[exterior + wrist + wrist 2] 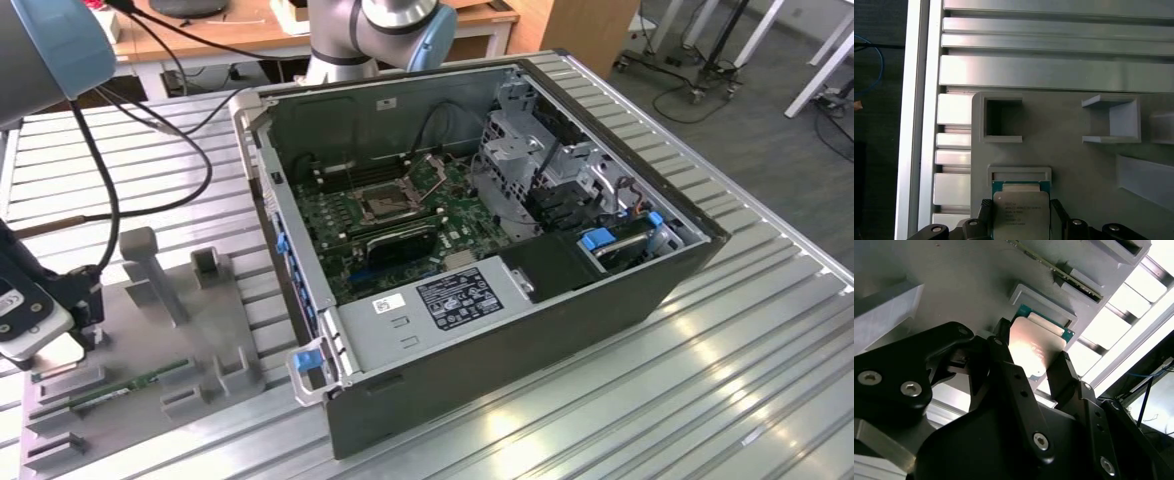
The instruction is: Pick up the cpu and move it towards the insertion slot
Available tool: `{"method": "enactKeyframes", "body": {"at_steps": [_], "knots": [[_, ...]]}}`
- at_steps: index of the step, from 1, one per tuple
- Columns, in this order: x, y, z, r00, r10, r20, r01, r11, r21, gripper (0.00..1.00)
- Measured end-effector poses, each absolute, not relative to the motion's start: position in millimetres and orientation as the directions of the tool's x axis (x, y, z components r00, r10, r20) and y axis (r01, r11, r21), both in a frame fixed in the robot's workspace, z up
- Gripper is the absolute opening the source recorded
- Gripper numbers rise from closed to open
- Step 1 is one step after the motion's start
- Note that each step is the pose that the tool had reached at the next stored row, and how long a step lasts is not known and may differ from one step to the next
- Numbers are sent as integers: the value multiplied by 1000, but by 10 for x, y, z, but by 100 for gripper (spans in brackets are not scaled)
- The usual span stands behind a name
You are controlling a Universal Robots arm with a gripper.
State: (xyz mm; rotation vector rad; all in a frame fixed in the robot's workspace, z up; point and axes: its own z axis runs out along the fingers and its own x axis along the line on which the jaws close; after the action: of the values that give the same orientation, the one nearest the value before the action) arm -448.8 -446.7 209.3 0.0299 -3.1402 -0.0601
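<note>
Pincer [1031,354] fingers are pinching two opposite edges of the cpu [1034,340] in the second wrist view, parted just the chip's width and apparently gripping it. In the first wrist view the chip is sitting at its shallow pocket on the grey fixture plate [1079,165]; whether it is clearing that pocket yet is hard to judge. So the pick-up is underway, the transfer not begun. Across the bench [747,400], the insertion slot [384,203] is lying inside the open computer case [674,262], toward two o'clock from the pincer in the exterior view. Reaching it is calling for a clean lift over the case wall.

Grey floor [747,115] and a wooden desk [247,38] behind.
</note>
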Motion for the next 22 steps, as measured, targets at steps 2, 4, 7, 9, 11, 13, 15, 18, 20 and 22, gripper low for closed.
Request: {"method": "enactKeyframes", "body": {"at_steps": [2,4,7,9,11,13,15,18,20,22], "knots": [[-4488,-4467,2095,-1000,-19,0,-19,999,38,54],[-4489,-4467,2096,-1000,-19,1,-19,999,38,54],[-4489,-4467,2106,-1000,-19,1,-19,999,38,54],[-4489,-4467,2114,-1000,-19,1,-19,999,38,54],[-4488,-4467,2126,-1000,-19,1,-19,999,38,54],[-4489,-4467,2138,-1000,-19,1,-19,999,38,54],[-4488,-4467,2150,-1000,-19,0,-19,999,38,54],[-4488,-4467,2166,-1000,-19,1,-19,999,38,54],[-4489,-4467,2178,-1000,-19,1,-19,999,38,54],[-4489,-4467,2190,-1000,-19,1,-19,999,38,54]]}}
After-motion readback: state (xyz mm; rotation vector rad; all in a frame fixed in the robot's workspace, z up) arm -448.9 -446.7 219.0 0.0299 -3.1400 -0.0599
